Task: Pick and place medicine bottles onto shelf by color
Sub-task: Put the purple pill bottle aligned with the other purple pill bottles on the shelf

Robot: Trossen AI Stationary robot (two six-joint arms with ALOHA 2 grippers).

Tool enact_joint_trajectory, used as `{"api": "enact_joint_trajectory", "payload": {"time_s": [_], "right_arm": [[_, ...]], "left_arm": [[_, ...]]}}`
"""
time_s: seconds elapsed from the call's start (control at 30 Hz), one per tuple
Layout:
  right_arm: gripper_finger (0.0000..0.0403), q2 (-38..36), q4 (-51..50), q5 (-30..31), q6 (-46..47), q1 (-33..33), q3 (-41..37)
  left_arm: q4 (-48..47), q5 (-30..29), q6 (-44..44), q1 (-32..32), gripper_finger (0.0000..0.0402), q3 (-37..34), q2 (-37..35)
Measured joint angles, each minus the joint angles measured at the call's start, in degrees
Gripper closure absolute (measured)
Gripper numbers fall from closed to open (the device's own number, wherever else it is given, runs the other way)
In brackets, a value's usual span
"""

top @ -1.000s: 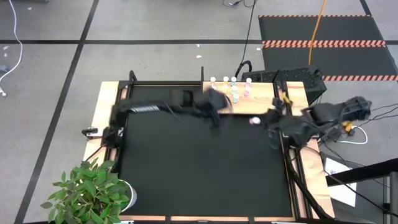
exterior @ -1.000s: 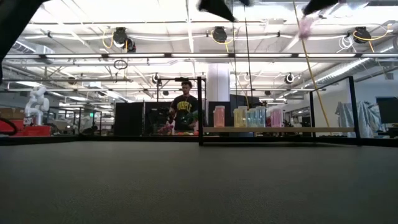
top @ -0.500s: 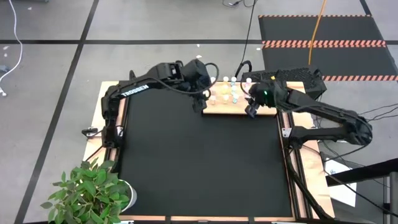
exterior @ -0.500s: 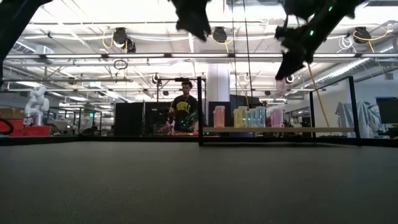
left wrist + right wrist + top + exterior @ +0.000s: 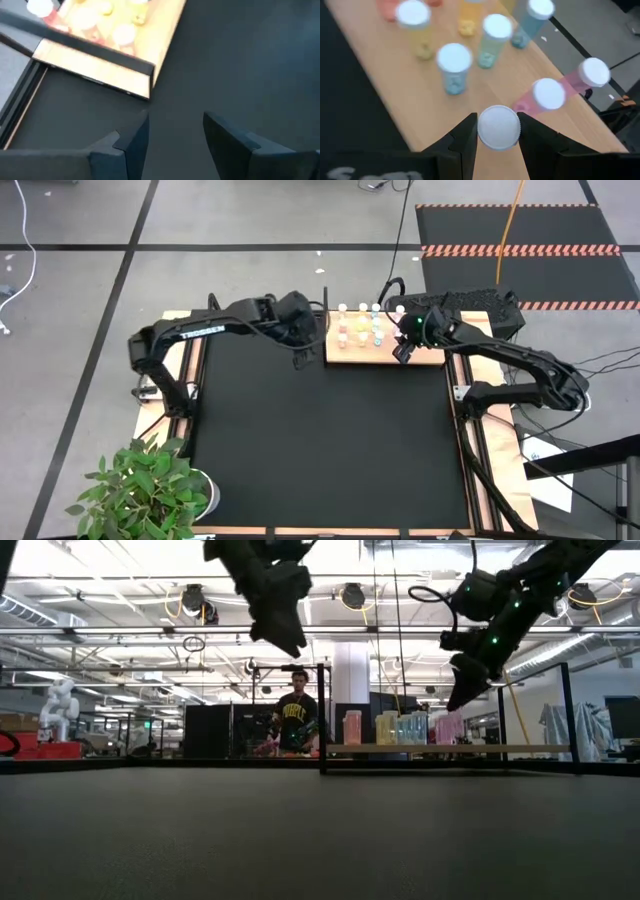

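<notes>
The shelf (image 5: 372, 345), a light wooden board, lies at the far edge of the black mat (image 5: 320, 440). Several medicine bottles with white caps stand on it, among them a blue one (image 5: 454, 64), a teal one (image 5: 494, 31) and two pink ones (image 5: 547, 96). My right gripper (image 5: 403, 353) hovers over the shelf's right end, shut on one more bottle, of which only the white cap shows. My left gripper (image 5: 175, 122) stands open over the mat just left of the shelf's near corner (image 5: 142, 87), with nothing between its fingers. My right gripper pinches the bottle between its two fingers, one on either side just at the white cap (image 5: 499, 127). The fingers slant down from above. The cap faces up; the bottle's body and foot are hidden under the cap, so I cannot tell whether it stands on the shelf.
A potted plant (image 5: 150, 490) stands at the near left corner. A wooden frame (image 5: 480, 460) edges the mat. Most of the mat in front of the shelf lies bare. A person (image 5: 297, 720) shows far behind the table in the low view.
My right gripper has swung from the table's right side to the shelf's right end and sunk toward it, carrying a pink bottle. My left gripper has drawn away from the shelf toward the table's left and come down over the mat.
</notes>
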Motion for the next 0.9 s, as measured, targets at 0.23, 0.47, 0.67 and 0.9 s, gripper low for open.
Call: {"api": "enact_joint_trajectory", "payload": {"time_s": [0.23,0.47,0.67,0.9], "right_arm": [[0.028,1.8,1.1,-4.4,-0.5,-2.9,0.0],[0.028,2.6,1.6,-4.2,-2.1,-3.2,0.0],[0.028,2.6,3.7,-4.3,-0.5,-3.6,-1.2],[0.028,2.5,2.3,-5.7,0.3,-3.6,-1.2]], "left_arm": [[5.9,0.0,-6.1,1.3,0.0215,-9.8,-7.5],[7.5,-0.1,-6.9,1.2,0.0215,-10.2,-9.0],[9.5,-0.3,-6.7,0.9,0.0215,-10.2,-9.0],[10.0,-0.4,-6.5,0.3,0.0215,-10.2,-9.0]]}}
